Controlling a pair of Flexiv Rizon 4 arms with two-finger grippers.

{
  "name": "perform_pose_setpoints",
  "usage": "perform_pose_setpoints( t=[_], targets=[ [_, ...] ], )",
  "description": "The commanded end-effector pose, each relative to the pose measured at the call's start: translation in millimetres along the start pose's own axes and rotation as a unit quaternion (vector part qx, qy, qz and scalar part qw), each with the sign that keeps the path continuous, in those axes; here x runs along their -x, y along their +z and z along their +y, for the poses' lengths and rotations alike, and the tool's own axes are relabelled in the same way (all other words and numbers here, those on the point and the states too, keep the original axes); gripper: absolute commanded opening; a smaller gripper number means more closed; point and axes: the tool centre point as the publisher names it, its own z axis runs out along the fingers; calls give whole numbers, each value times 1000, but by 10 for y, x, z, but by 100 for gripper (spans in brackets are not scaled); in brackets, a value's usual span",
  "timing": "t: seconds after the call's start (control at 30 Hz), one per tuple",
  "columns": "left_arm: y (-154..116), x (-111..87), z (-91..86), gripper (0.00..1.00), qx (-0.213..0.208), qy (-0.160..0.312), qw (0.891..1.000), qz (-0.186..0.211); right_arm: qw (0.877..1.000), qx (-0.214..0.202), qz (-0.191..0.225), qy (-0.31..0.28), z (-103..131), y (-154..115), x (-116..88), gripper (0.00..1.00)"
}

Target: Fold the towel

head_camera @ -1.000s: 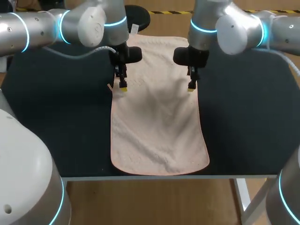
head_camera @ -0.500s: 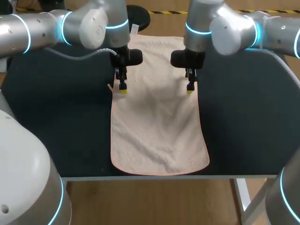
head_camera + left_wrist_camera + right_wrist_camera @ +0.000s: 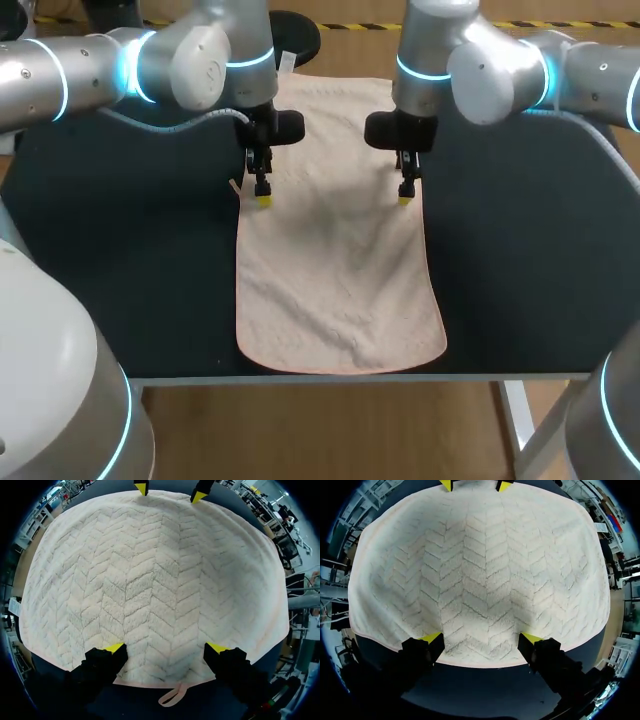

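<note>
A pale pink towel (image 3: 335, 260) with a herringbone weave lies flat and lengthwise on the black table (image 3: 120, 250), from the far edge to the near edge. My left gripper (image 3: 262, 197) points down over the towel's left edge, about halfway along. It is open in the left wrist view (image 3: 166, 649), with both yellow tips just inside the towel (image 3: 160, 575) border. My right gripper (image 3: 405, 195) hangs over the right edge opposite it. It is also open (image 3: 481, 640), with its tips over the towel (image 3: 475, 575) hem. Neither holds anything.
A small fabric loop (image 3: 172, 698) sticks out from the towel's hem between my left gripper's fingers and also shows in the head view (image 3: 234, 186). A white label (image 3: 287, 62) sits at the towel's far left corner. Bare black tabletop lies on both sides.
Both grippers have sunk a little toward the towel's side edges. The towel has not moved.
</note>
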Motion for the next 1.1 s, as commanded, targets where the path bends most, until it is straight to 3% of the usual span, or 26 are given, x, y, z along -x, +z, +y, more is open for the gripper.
perform_pose_setpoints(
  t=[0.03, 0.13, 0.17, 0.23, 1.1],
  targets=[
    [101, 67, -9, 100, 2, -1, 1000, 9, 1000, 0, 0, 0, -8, 20, 10, 100],
    [102, 68, -7, 100, 1, 1, 1000, 8, 1000, 0, -1, -2, -10, 26, 8, 100],
    [102, 68, -6, 84, 1, 0, 1000, 8, 1000, 0, -2, -3, -9, 27, 5, 76],
    [103, 74, 8, 2, 0, -2, 1000, 8, 1000, 0, -3, -3, -9, 30, 1, 0],
    [-39, -22, -13, 0, -16, 16, 1000, -8, 1000, 21, -9, 16, -77, -105, -76, 0]
  ],
)
